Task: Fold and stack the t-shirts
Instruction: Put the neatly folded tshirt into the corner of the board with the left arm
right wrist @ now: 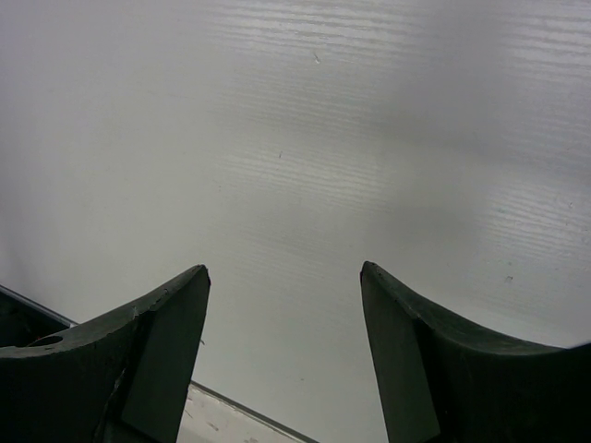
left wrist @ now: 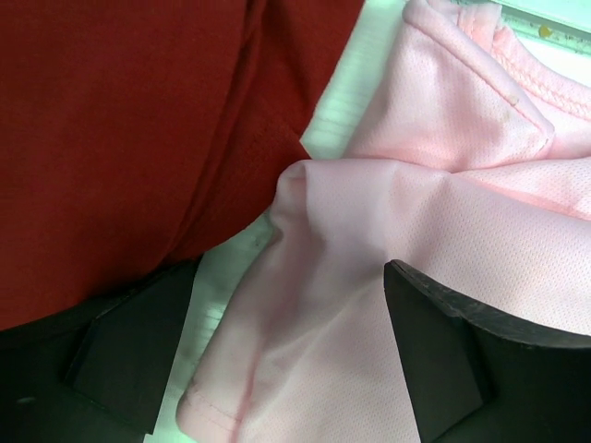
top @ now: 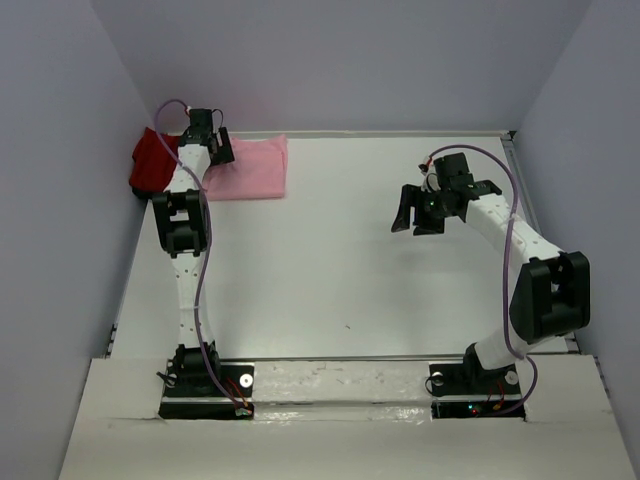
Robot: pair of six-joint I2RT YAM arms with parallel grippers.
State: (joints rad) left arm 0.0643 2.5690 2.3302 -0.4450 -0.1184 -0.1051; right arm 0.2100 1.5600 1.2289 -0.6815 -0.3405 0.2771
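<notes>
Locating both t-shirts at the far-left corner of the table (top: 330, 280).
From the top camera you saw the light pink t-shirt (top: 250, 170) lying as a flat rectangle at the far edge, with the deep red t-shirt (top: 150, 160) bunched just beside it against the left wall. Only the left wrist camera showed you a narrow strip of table between their edges. The left gripper (left wrist: 282, 355) was spread wide over that strip and held nothing, one finger by the red cloth and the other over the pink; contact could not be told. The right gripper (top: 415, 218) hung well apart above the white surface, jaws spread, holding nothing.
</notes>
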